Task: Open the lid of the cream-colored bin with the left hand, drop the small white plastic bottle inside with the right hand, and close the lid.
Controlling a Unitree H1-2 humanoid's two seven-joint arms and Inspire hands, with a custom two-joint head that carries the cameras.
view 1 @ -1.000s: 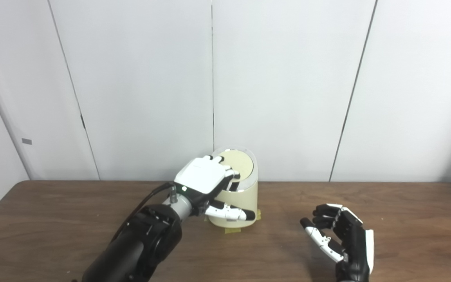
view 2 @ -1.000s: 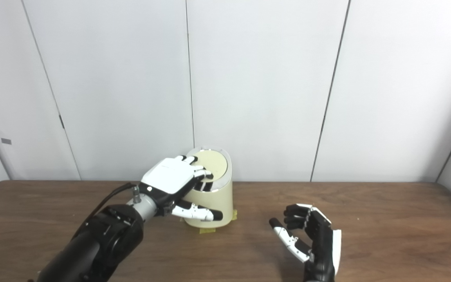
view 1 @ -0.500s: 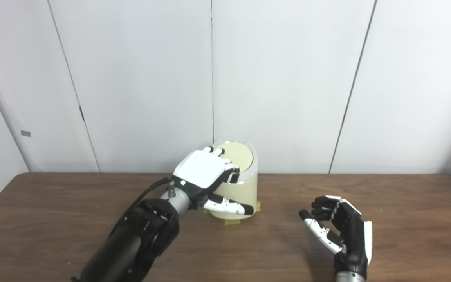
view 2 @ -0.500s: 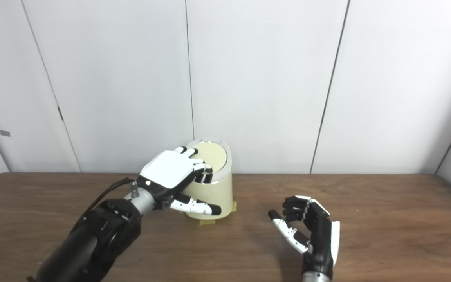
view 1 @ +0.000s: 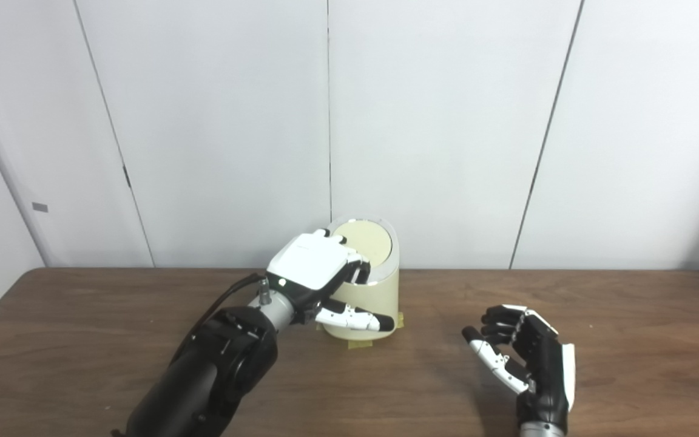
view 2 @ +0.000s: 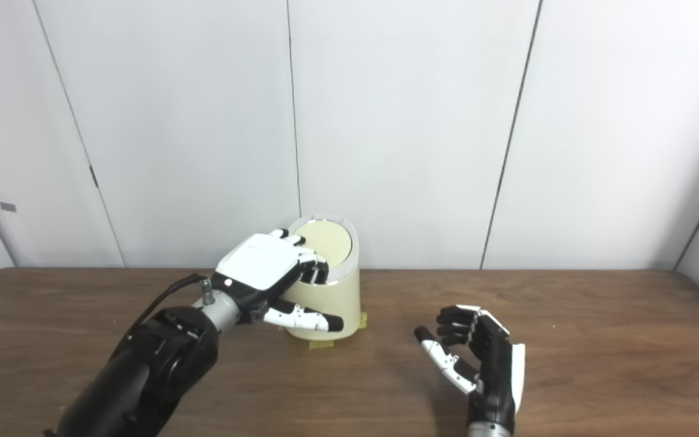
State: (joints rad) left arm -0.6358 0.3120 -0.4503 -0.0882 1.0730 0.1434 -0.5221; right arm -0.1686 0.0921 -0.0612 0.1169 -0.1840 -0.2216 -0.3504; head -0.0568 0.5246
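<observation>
The cream-colored bin [view 1: 380,297] stands at the table's back middle, close to the wall. Its round lid [view 1: 371,241] lies down flat, tilted toward me. My left hand [view 1: 313,270] rests on the lid's near-left rim, fingers curled over the edge and thumb [view 1: 355,317] stretched across the bin's front; it grips nothing that I can see. My right hand [view 1: 528,358] hovers low over the table to the right of the bin, palm turned left, fingers loosely bent and empty. No small white bottle shows in either view.
The brown wooden table [view 1: 82,340] runs the full width, with white wall panels [view 1: 446,121] right behind the bin. Yellow tape tabs [view 1: 360,344] mark the bin's foot.
The camera tilted, so the whole picture shifted up a little. My left hand slid slightly back toward the lid's near edge. The right hand has barely moved.
</observation>
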